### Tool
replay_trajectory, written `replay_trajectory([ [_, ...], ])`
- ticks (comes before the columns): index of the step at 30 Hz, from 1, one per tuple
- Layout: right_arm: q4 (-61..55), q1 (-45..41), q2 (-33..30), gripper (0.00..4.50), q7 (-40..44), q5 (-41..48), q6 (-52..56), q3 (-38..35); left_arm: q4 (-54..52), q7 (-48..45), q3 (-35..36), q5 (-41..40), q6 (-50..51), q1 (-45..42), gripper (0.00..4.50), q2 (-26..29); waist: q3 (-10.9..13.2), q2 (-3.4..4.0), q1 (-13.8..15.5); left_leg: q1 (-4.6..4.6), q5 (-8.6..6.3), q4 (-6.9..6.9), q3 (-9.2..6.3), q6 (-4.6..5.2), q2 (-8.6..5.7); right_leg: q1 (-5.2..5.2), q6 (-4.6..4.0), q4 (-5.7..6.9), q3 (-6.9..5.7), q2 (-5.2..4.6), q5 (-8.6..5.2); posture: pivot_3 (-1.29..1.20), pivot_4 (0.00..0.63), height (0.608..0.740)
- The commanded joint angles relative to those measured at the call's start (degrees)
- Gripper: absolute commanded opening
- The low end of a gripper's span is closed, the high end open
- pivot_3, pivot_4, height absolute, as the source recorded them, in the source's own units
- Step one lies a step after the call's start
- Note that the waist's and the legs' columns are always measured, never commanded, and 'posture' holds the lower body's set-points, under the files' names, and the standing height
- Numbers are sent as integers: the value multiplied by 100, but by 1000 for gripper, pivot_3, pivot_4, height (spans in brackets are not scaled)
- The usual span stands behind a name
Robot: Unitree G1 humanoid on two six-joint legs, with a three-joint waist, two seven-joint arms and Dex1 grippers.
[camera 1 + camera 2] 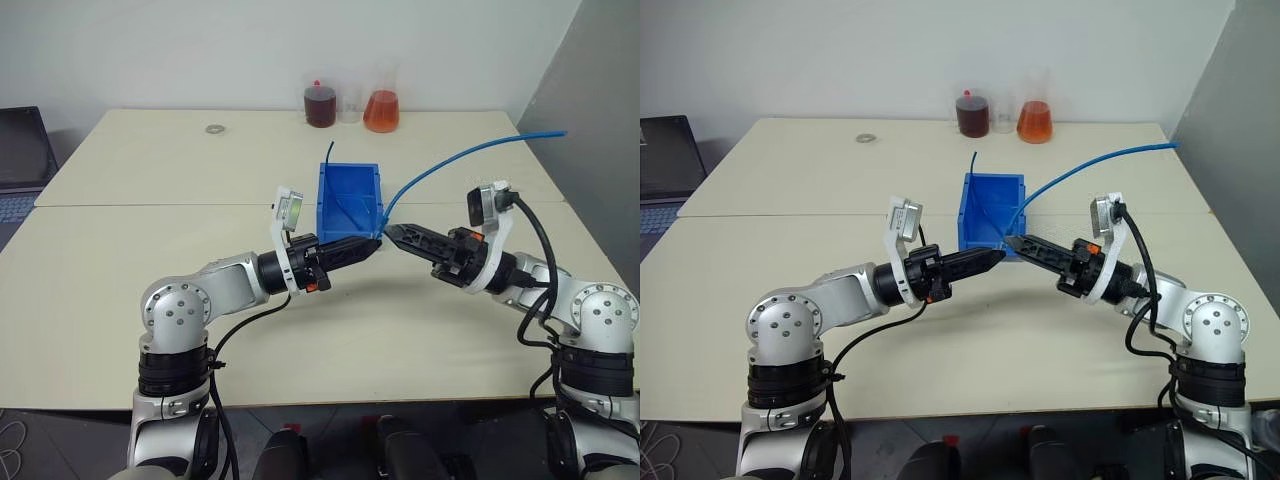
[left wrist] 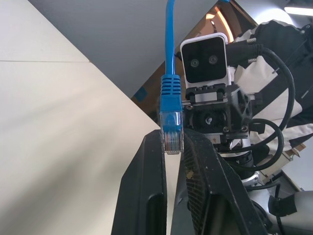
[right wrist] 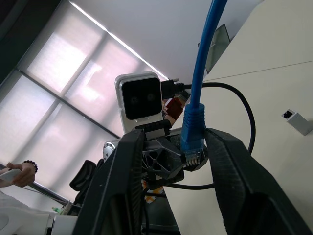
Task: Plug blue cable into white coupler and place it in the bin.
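- The left gripper [image 1: 374, 243] and right gripper [image 1: 392, 235] meet tip to tip just above the near edge of the bin [image 1: 330, 205], both raised off the table [image 1: 150, 230].
- Left gripper: fingers pinched narrow on the clear plug of the blue cable [image 2: 171, 136], seen in the left wrist view.
- Right gripper: fingers [image 3: 234, 171] spread, the cable's plug standing between them without clear contact on either side.
- The blue cable rises from the grippers and runs up and away to the table's far right edge [image 1: 480, 150].
- Open tabletop lies to the left and in front of the arms; the bin stands directly behind the grippers.
- The white coupler [image 3: 297, 120] lies on the table, apart from the cable.
- At the far edge stand a dark jar [image 1: 320, 105] and an orange flask [image 1: 381, 108]; a small ring [image 1: 214, 129] lies left of them. A laptop [image 1: 22, 160] sits off the left side.
- Bin contents: a thin dark wire [image 1: 330, 152] juts above its back rim.
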Motion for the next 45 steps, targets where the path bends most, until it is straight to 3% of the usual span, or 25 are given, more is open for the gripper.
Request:
replay_trajectory([
  [1,-113,-74,-42,3117,78,-50,-165,39,-196,-63,-33,-235,-37,-72,255,33,0,0,0,0,0,0,0,0,0,0,0,0,0,0,0,0,150,740],
  [2,-119,-77,-41,3311,115,-98,-178,65,-199,-62,-41,-267,-36,-69,255,44,0,0,-1,0,0,-1,0,0,0,0,0,-1,0,0,0,0,150,740],
  [10,-69,-79,-50,3311,258,-210,-257,138,-223,11,-67,-390,-54,-27,255,114,0,0,-1,-3,0,-1,-1,0,0,-1,0,-2,-1,0,0,0,150,740],
  [24,-80,43,-54,330,380,-132,-267,116,-150,44,-103,-431,-50,-26,255,182,0,0,-1,-4,0,-3,-1,0,0,-3,0,-5,-1,0,0,0,150,740],
  [29,-93,-2,-84,132,408,-237,-270,156,-208,23,-125,-370,-112,25,255,215,0,1,-1,-5,0,-3,-1,0,0,-3,0,-6,-1,0,0,0,150,740],
  [31,-65,-46,-88,132,374,-289,-284,172,-218,-17,-121,-342,-175,45,936,222,0,1,-1,-5,0,-3,-1,0,0,-3,0,-6,-1,0,0,0,150,740],
  [34,-22,-115,-85,132,345,-336,-306,181,-221,-93,-86,-397,-185,70,1369,283,1,1,-1,-5,0,-3,-1,0,0,-3,0,-6,-1,0,0,0,150,740],
  [38,26,-235,-51,132,292,-470,-368,175,-264,-185,-6,-399,-258,107,2286,472,1,1,-2,-5,0,-3,-1,0,0,-4,0,-6,-1,0,0,0,150,740],
  [45,87,-322,-52,132,282,-758,-498,155,-479,-379,73,312,-785,257,3680,1146,1,1,-7,-6,0,-7,-1,0,1,-5,0,-10,-1,-1,0,0,150,740],
])
